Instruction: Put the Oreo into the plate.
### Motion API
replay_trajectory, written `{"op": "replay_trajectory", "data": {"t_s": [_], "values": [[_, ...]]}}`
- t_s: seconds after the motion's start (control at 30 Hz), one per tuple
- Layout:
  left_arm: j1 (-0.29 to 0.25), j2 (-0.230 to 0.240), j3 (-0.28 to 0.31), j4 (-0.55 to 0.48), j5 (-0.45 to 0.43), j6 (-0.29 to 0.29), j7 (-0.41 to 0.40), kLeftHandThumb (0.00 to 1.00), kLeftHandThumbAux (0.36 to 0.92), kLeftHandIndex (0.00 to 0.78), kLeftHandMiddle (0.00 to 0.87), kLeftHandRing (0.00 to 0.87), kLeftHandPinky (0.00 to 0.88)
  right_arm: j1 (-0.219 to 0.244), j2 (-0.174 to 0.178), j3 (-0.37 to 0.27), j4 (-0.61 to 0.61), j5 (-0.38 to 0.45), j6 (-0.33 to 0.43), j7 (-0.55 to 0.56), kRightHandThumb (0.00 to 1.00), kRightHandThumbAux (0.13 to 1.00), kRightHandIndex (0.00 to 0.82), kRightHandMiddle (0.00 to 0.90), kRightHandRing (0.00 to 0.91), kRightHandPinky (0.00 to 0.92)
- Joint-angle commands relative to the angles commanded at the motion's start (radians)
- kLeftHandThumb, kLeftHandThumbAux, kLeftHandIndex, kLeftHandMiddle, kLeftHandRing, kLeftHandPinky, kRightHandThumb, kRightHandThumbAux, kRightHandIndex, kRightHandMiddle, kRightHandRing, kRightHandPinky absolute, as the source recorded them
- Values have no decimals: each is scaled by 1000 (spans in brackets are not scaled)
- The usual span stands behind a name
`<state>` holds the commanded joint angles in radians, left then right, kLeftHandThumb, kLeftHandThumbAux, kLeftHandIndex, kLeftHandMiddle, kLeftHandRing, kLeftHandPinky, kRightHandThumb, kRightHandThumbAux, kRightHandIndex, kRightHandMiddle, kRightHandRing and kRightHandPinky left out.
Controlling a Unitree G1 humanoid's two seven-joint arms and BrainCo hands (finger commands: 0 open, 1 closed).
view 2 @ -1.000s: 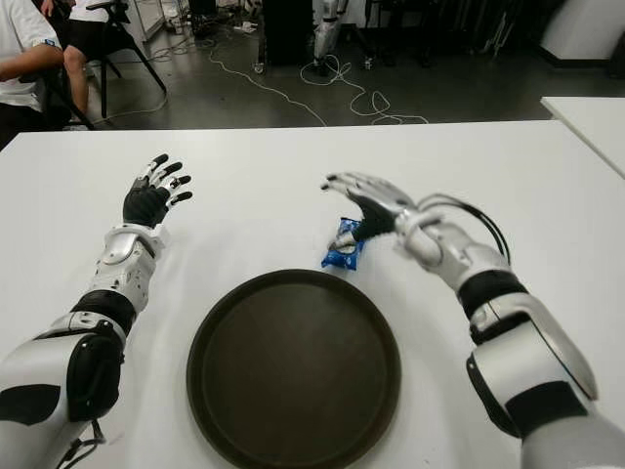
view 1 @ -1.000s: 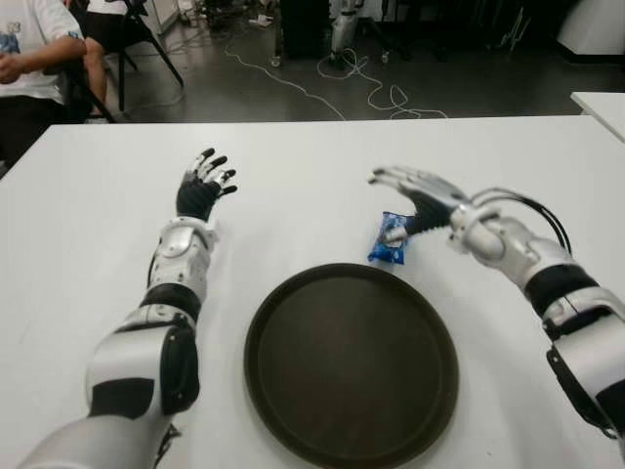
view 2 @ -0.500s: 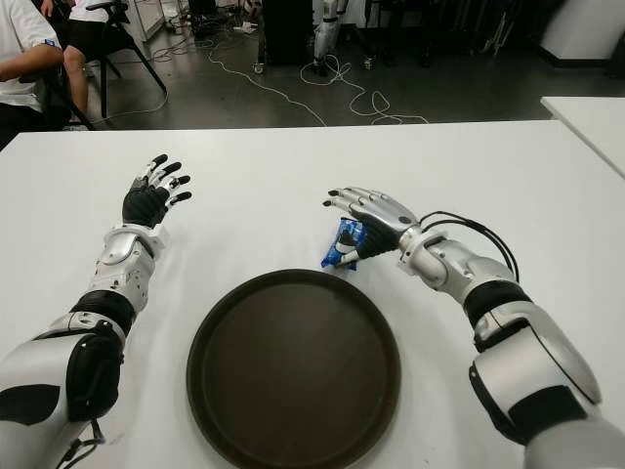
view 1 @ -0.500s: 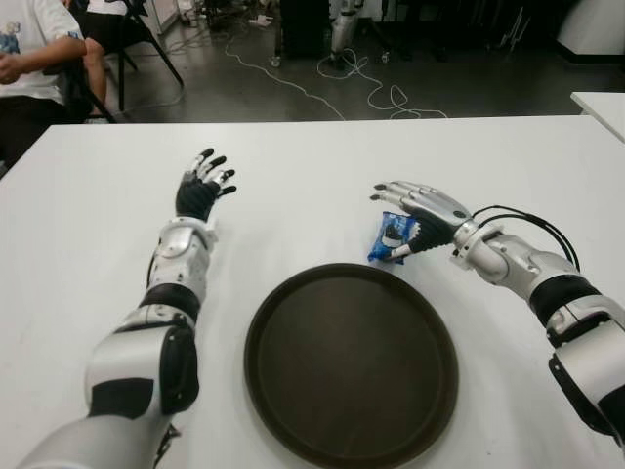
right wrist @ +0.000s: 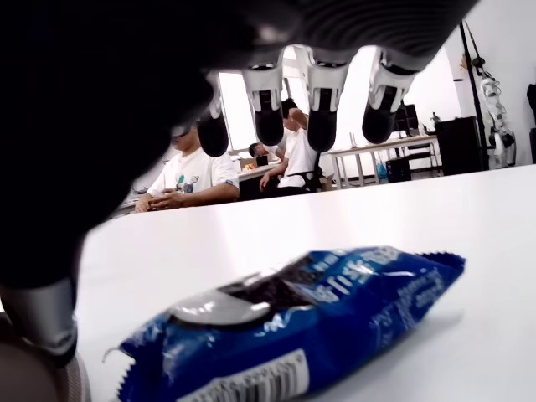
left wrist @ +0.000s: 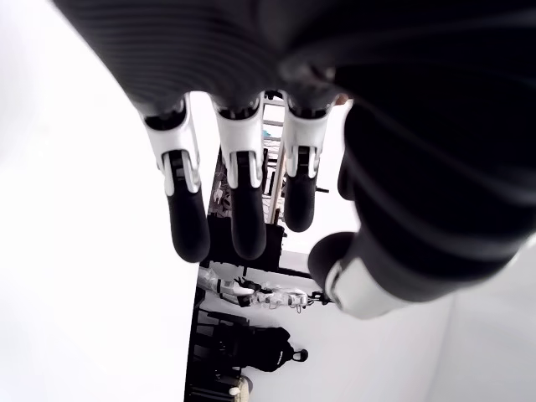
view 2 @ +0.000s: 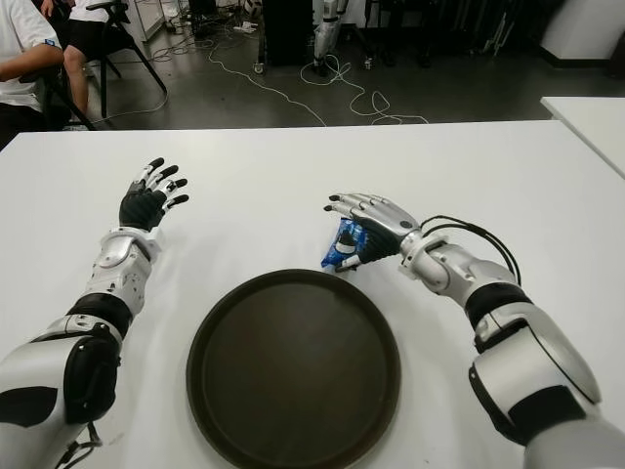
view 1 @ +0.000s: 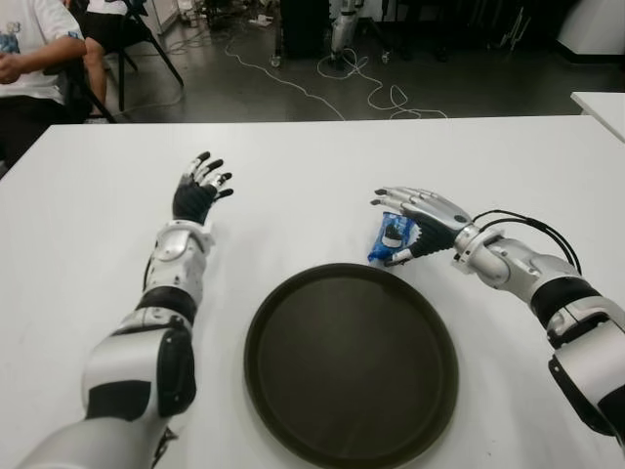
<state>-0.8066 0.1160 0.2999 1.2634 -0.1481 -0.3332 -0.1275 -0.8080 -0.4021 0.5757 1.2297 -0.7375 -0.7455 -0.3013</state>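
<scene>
The Oreo pack point(view 1: 388, 237), blue, lies flat on the white table point(view 1: 88, 225) just behind the far rim of the round dark plate point(view 1: 352, 363), a little to its right. The right hand point(view 1: 422, 217) arches over the pack from the right, fingers point(right wrist: 322, 115) close together above it and not closed on it; the wrist view shows the fingertips hanging clear over the wrapper, with the thumb point(view 1: 401, 256) low at the pack's near end. The plate holds nothing. The left hand point(view 1: 198, 191) shows well to the left of the plate, fingers loosely spread and holding nothing. People point(right wrist: 191, 180) sit at desks beyond the table's far side
</scene>
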Motion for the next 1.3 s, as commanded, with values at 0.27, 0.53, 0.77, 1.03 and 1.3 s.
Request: {"op": "replay_trajectory", "data": {"t_s": [0.27, 0.53, 0.77, 1.03, 1.3], "values": [[0, 1, 3, -1, -5, -1, -6, 179, 751, 115, 178, 232, 328, 8, 3, -14, 8, 16, 5, 12, 0, 599, 44, 35, 76, 128], [0, 3, 4, 0, -6, 2, -10, 194, 754, 117, 190, 241, 339, 13, 12, -25, 11, 27, 5, 41, 0, 568, 61, 45, 87, 147], [0, 4, 2, 1, -3, 0, -11, 211, 761, 119, 186, 237, 333, 22, 19, -31, 12, 30, 8, 52, 0, 538, 61, 46, 86, 133], [-1, 4, 8, 3, -10, 3, -20, 199, 755, 121, 184, 240, 334, 28, 28, -33, 16, 27, 22, 46, 0, 553, 68, 55, 87, 125], [0, 5, 6, 1, -5, 1, -16, 183, 744, 128, 190, 240, 331, 28, 34, -37, 24, 29, 31, 43, 0, 547, 76, 58, 90, 128]]}}
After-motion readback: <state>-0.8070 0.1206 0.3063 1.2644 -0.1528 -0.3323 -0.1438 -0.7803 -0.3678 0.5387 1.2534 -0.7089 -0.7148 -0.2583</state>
